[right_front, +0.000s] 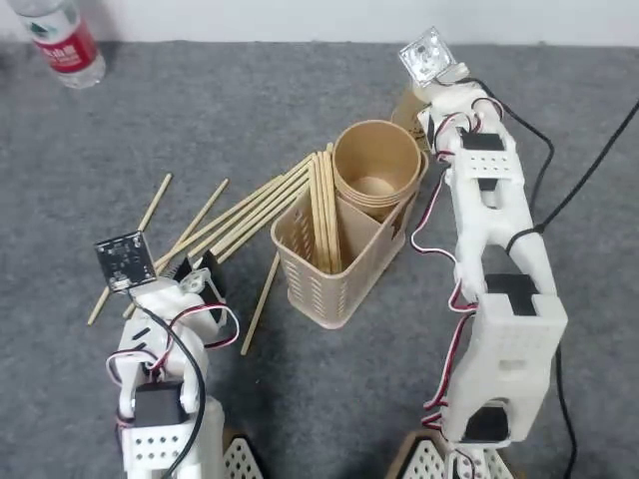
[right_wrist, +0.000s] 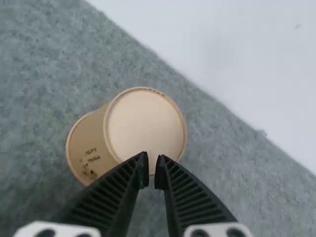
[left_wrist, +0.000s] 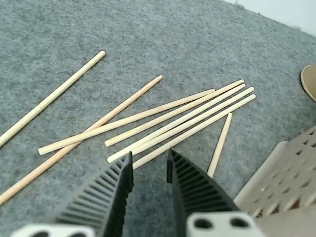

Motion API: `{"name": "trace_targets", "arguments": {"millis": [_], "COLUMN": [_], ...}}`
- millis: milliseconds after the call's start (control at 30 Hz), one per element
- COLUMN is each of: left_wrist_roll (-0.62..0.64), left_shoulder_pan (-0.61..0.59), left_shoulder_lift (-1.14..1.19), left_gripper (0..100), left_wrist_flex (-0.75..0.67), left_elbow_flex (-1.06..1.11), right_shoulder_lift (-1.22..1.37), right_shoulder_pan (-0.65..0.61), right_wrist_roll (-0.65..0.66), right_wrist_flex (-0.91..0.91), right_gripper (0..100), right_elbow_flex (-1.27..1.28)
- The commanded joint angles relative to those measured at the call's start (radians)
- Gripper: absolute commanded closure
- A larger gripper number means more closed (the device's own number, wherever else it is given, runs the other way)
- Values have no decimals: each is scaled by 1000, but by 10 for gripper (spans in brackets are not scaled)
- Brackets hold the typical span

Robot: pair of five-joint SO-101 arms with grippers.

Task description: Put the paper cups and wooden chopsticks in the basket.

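Observation:
A beige slotted basket (right_front: 329, 274) stands mid-carpet with stacked paper cups (right_front: 377, 165) and a few wooden chopsticks (right_front: 324, 215) inside it. Several loose chopsticks (right_front: 235, 215) lie fanned out on the carpet to its left, also seen as chopsticks (left_wrist: 180, 121). My left gripper (left_wrist: 149, 159) hovers open just above their near ends, with nothing between its fingers. Behind the basket a paper cup (right_wrist: 126, 136) lies on its side, base toward the camera. My right gripper (right_wrist: 150, 165) is shut right over that cup's lower edge.
A water bottle (right_front: 62, 42) stands at the far left corner. One chopstick (right_front: 262, 299) lies just left of the basket. The basket's corner (left_wrist: 286, 177) is close to my left gripper. A white strip (right_wrist: 247, 59) borders the carpet behind the lying cup.

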Motion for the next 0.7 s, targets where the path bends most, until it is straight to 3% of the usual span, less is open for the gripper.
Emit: {"name": "trace_targets", "arguments": {"millis": [0, 400, 533, 667], "left_wrist_roll": [-9, -9, -9, -9], "left_shoulder_pan": [5, 5, 5, 3], "left_shoulder_lift": [-15, -15, -15, -15], "left_gripper": [885, 885, 885, 885], "left_wrist_flex": [2, 2, 2, 5], "left_elbow_flex": [-4, -4, -4, -4], "right_shoulder_lift": [-22, -397, -564, -611], "right_shoulder_pan": [22, 226, 206, 120], "right_wrist_roll": [6, 37, 121, 132], "right_wrist_flex": [200, 963, 969, 739], "right_gripper": [944, 945, 945, 945], "right_elbow_flex": [2, -6, -75, -55]}}
